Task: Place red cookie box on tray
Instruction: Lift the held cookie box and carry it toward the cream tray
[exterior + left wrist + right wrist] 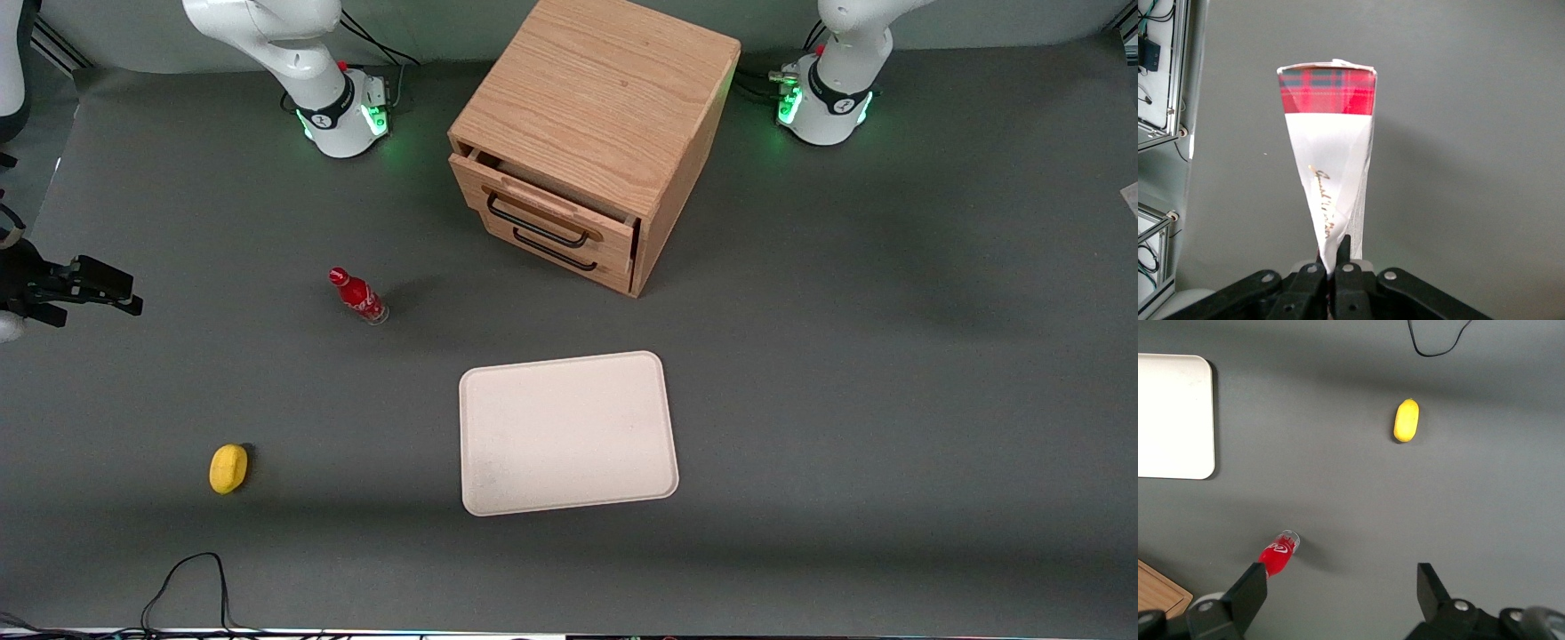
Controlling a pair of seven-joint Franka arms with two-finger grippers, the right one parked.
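Front view shows us the wooden cabinet (pixel 587 133), then the bare tray (pixel 567 433) nearer us, while our gripper (pixel 1336 267) pinches the red cookie box (pixel 1331 153) tight above grey table, maybe well away from the tray.

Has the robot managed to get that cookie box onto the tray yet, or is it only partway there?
Partway. Done: the tool is shut on the red cookie box, holding it by one thin end above the grey table. In hand: the carry. Left: setting it down, since the tray lies bare in the front view, with neither box nor tool visible there.
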